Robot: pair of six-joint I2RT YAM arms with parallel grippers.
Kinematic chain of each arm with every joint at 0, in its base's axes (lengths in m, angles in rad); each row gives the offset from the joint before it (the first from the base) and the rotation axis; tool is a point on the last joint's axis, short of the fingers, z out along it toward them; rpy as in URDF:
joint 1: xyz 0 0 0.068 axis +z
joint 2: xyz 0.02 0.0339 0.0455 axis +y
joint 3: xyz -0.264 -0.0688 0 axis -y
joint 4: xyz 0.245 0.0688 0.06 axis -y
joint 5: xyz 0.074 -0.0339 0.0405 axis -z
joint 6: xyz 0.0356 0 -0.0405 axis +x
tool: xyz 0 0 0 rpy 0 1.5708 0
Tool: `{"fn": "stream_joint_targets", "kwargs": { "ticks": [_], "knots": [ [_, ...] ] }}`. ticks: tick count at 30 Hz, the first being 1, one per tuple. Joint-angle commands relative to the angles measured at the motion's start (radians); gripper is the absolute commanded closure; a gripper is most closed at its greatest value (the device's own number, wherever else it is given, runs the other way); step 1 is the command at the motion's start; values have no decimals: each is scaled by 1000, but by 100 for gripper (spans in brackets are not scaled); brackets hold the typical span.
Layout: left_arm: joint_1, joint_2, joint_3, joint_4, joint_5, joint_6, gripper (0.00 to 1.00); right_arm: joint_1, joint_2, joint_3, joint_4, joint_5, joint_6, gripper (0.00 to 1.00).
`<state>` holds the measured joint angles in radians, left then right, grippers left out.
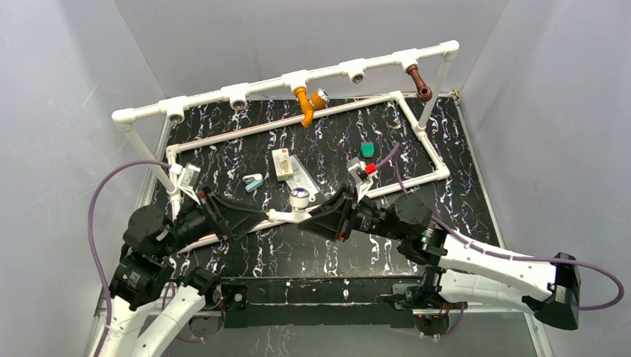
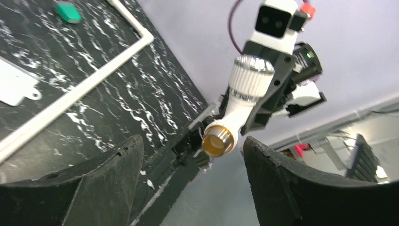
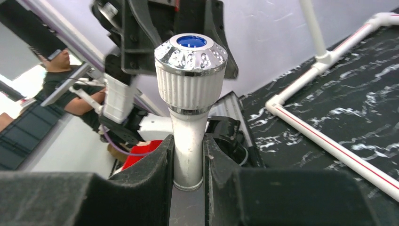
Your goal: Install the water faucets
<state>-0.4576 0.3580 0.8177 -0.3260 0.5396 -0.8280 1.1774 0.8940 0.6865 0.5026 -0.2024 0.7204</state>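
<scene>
My right gripper (image 1: 327, 213) (image 3: 188, 160) is shut on the stem of the white faucet (image 1: 298, 202) (image 3: 190, 89), whose ribbed chrome-topped knob stands above the jaws. The faucet's brass threaded end (image 2: 216, 141) points toward my left gripper (image 1: 253, 216) (image 2: 193, 157). That gripper is open, its fingers (image 2: 110, 174) wide on either side of the end and apart from it. The orange faucet (image 1: 306, 104) hangs from a middle fitting of the white pipe frame (image 1: 245, 91). The reddish-brown faucet (image 1: 419, 82) hangs from a fitting near the frame's right end.
The frame's lower loop (image 1: 417, 126) lies on the black marbled table (image 1: 298, 253). Open fittings face forward at the frame's left (image 1: 175, 113) and right of the orange faucet (image 1: 358, 75). A teal piece (image 1: 367, 149), a white packet (image 1: 283, 163) and a small teal-white item (image 1: 254, 182) lie on the table.
</scene>
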Motion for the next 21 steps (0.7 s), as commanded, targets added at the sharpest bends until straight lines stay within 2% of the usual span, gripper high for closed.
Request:
{"fn": "stream_joint_targets", "kwargs": {
  "ticks": [1,6,11,17,21],
  "knots": [
    [2,134,182,-226,-176,197,25,-3,-75,61,-146,118,-109,99],
    [2,333,455,-451,-429,361,25,-4,-130,109,-347,273,-213,99],
    [2,508,698,-557,-649,456,25,-3,-111,220,-608,477,-347,99],
    [2,606,811,-562,-747,504,25,-6,-18,399,-813,717,-502,99],
    [2,666,903,-605,-841,532,25,-19,76,511,-922,767,-563,99]
  ]
}}
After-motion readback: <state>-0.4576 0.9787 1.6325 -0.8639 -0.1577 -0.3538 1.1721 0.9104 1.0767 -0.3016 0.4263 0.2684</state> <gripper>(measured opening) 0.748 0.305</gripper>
